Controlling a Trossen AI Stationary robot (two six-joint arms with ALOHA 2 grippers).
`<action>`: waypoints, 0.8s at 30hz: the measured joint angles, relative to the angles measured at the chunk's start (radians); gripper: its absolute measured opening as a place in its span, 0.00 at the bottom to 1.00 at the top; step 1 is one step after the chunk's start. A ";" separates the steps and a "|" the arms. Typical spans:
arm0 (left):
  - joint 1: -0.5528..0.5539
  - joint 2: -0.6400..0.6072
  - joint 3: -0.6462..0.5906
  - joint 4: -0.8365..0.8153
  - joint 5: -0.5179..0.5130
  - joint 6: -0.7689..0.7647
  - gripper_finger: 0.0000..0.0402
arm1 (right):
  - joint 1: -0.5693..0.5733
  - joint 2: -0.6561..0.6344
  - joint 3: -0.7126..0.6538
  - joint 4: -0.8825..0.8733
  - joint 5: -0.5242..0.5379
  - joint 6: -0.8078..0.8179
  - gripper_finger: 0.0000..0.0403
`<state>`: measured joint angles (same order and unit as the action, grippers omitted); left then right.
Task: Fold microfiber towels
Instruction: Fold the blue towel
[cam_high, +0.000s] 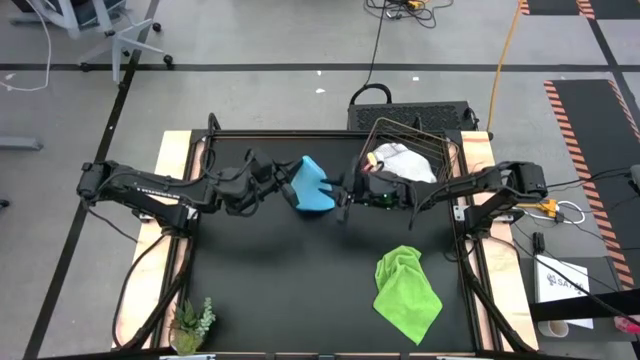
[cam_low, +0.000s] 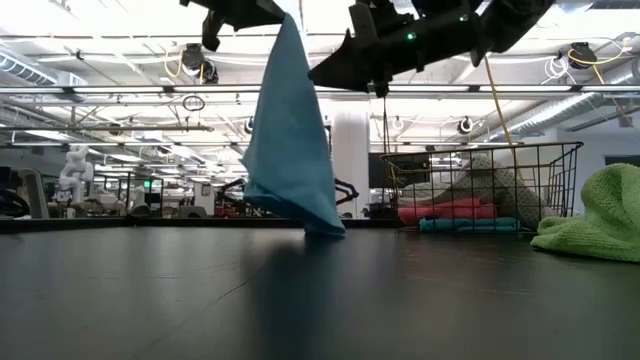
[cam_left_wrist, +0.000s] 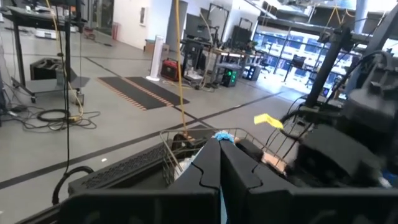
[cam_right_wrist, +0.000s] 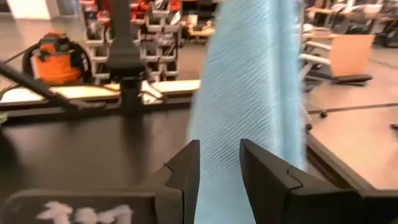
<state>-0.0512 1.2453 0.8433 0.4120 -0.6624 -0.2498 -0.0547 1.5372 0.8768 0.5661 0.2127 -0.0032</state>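
light blue towel (cam_low: 290, 140) hangs above the middle of the black table (cam_high: 300, 290), its bottom corner touching the mat. left gripper (cam_high: 288, 183) is clenched on its top edge. right gripper (cam_right_wrist: 219, 163) sits just beside the cloth, fingers parted. lime green towel (cam_high: 406, 291) lies crumpled on the front right of the table.

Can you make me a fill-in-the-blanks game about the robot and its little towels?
1. The left gripper holds up a towel whose colour is light ____.
2. The towel lying flat on the table by itself is lime ____.
3. The pink towel lies inside the wire ____.
4. The right gripper, near the hanging towel, is ____.

Missing words: blue; green; basket; open
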 joint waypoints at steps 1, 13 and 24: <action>-0.002 0.000 0.000 -0.006 0.001 -0.005 0.00 | -0.006 0.000 0.000 0.007 0.001 -0.002 0.26; 0.063 0.000 0.000 -0.018 -0.059 0.032 0.00 | -0.026 0.000 0.000 0.005 -0.163 0.148 0.26; 0.087 0.016 0.000 0.002 0.081 -0.004 0.00 | -0.013 0.000 0.000 -0.028 -0.087 0.101 0.26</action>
<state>0.0359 1.2609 0.8433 0.4135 -0.5812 -0.2537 -0.0675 1.5375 0.8768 0.5380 0.1252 0.0980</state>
